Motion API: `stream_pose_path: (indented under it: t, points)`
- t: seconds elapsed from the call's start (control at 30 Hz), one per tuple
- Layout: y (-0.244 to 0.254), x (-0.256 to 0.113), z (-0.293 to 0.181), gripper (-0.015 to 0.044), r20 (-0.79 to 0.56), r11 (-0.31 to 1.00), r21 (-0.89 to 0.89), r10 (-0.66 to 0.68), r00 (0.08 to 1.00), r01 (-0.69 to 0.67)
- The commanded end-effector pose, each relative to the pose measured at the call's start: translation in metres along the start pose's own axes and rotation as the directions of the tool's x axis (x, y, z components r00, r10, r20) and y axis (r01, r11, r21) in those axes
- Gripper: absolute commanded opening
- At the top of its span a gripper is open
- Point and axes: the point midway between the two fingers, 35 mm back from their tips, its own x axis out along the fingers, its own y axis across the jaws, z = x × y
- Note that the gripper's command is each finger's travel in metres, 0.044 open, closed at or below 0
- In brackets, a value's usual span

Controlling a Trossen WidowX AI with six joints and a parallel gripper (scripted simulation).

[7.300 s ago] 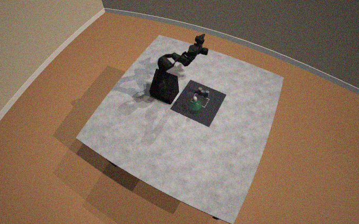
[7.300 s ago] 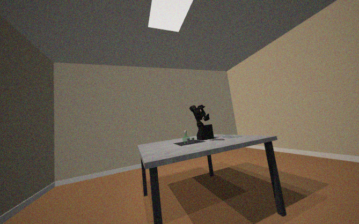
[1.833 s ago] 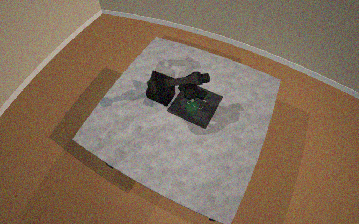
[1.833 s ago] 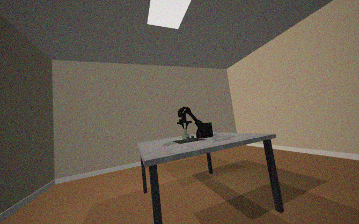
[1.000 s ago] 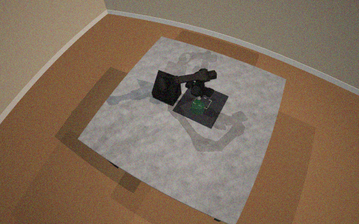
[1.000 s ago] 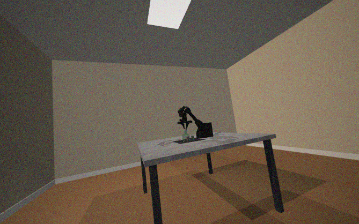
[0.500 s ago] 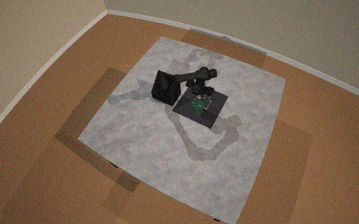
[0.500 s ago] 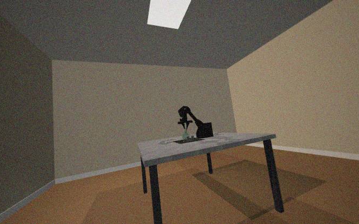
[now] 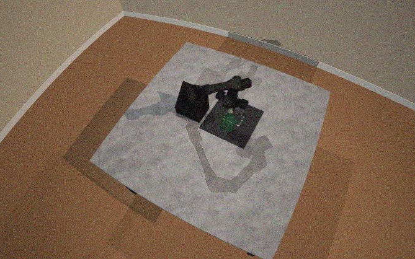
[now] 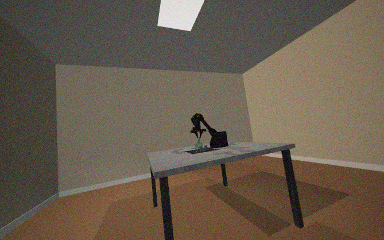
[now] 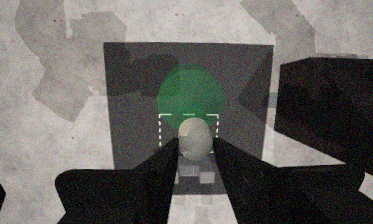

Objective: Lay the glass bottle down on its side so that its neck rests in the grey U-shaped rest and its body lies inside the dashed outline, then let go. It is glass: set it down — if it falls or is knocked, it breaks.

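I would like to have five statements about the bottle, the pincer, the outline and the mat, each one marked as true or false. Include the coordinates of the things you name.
1. The green bottle [image 9: 229, 123] [image 10: 198, 144] [image 11: 189, 90] is standing upright. True.
2. The pincer [image 9: 234, 111] [image 10: 198, 137] [image 11: 195, 142] is wide open, with nothing between its fingers. False: it is closed on the bottle, at its pale top end.
3. The dashed outline [image 9: 239, 124] [image 11: 218, 115] is marked on the dark square mat [image 9: 250, 128] [image 10: 192, 151] [image 11: 137, 120]. True.
4. The bottle already lies on its side in the grey rest [image 11: 207, 177]. False: it is upright, and its neck is not in the rest.
5. The mat lies on the floor under the table [image 9: 202, 179] [image 10: 225, 159] [image 11: 17, 150]. False: it lies on the table top.
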Motion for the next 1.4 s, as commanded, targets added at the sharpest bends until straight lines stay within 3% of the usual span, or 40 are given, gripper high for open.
stream_pose_path:
  t: [0.0,1.37]
  points:
    - [0.0,-0.001,-0.01,0.0125,-0.006,1.0,0.001,0.0,1.0,0.0]
    - [0.0,-0.001,-0.04,0.0125,0.039,1.0,-0.017,0.01,0.999,-0.01]
